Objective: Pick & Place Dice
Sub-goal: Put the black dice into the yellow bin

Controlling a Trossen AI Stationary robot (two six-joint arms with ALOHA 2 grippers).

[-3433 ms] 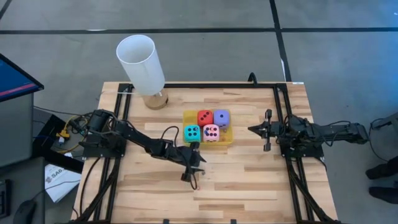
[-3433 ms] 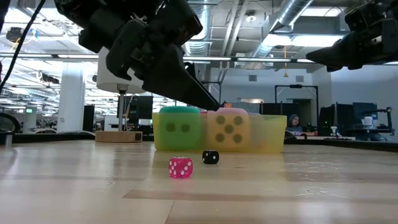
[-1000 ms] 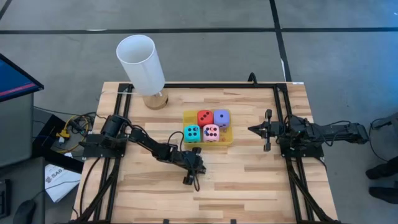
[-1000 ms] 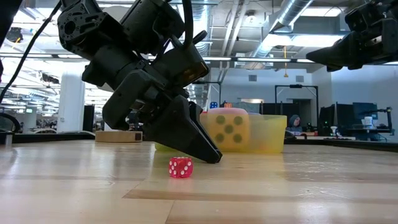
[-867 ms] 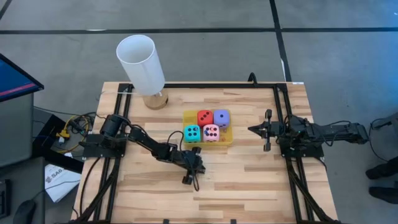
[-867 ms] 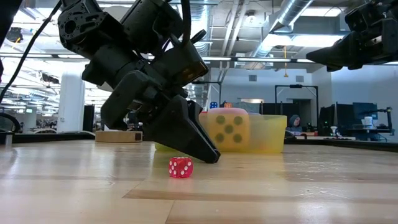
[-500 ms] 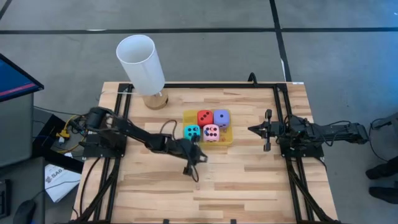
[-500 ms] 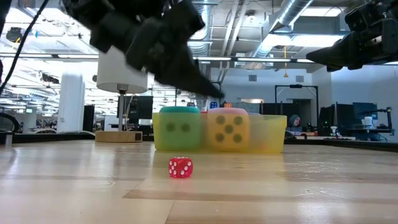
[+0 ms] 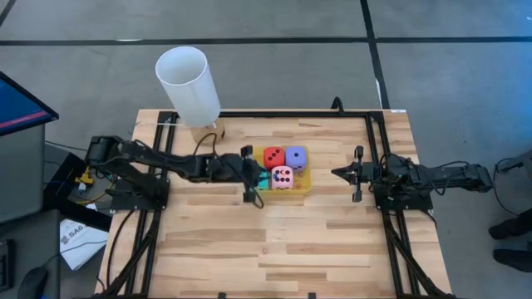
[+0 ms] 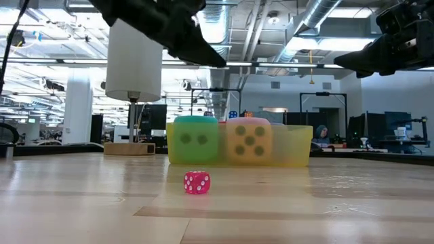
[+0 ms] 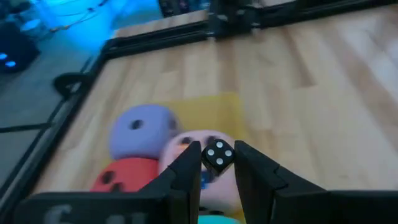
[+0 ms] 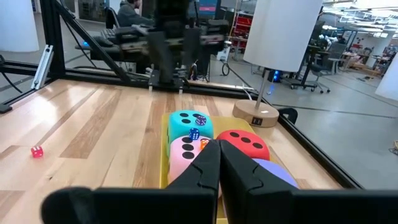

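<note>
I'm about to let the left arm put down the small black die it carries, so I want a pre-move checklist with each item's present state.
1. Left pincer holds the small black die between its fingers: ok.
2. Left pincer is above the yellow tray, over the cyan cube: ok.
3. Red cube, purple cube and pink cube sit in the tray: ok.
4. Right pincer is shut and waits clear, beside the tray: ok.
5. Small red die lies on the table, outside the tray: not ok.
6. Free spot for the black die in the tray: cannot tell.
</note>
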